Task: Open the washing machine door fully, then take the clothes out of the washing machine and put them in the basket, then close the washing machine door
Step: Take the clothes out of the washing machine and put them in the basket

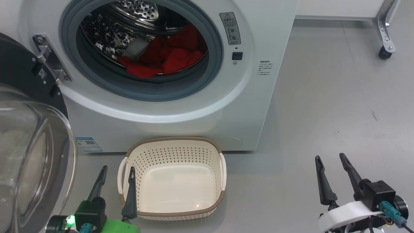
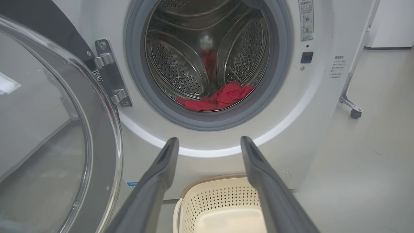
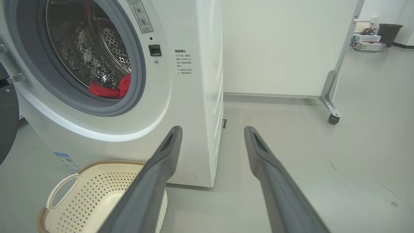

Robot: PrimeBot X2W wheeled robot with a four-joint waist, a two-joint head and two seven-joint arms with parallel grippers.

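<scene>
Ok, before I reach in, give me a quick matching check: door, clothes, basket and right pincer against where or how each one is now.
Things:
1. washing machine door
2. clothes
3. basket
4. right pincer

States or places:
a. open, holding nothing
b. lying inside the drum
c. swung open to the left
d. standing on the floor

Pairs: 1-c, 2-b, 3-d, 4-a

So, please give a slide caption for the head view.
Washing machine door open, red clothes in drum, empty basket in front; left gripper and right gripper open.
</scene>
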